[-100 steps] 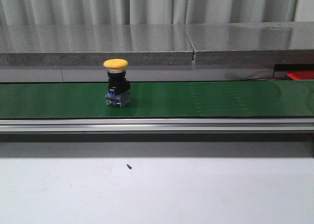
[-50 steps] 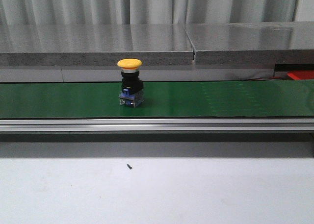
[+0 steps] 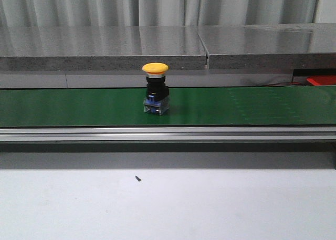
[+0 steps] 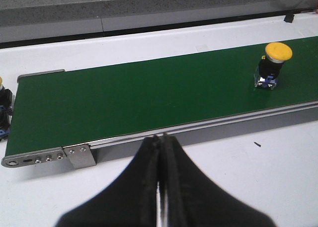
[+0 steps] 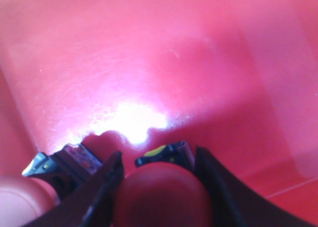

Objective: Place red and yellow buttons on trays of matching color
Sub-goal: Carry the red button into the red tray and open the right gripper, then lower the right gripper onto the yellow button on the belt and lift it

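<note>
Green belt (image 3: 79,106), domed yellow button (image 3: 156,87) upright

Yellow button (image 3: 156,93) alone on green belt (image 3: 262,106); all sides open.

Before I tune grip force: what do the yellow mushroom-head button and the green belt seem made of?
The yellow mushroom-head button looks like moulded plastic: a smooth matte cap, a black body, a clear-and-blue base. The green belt looks like smooth rubbery or PVC sheet with a faint sheen; I cannot tell which.
</note>
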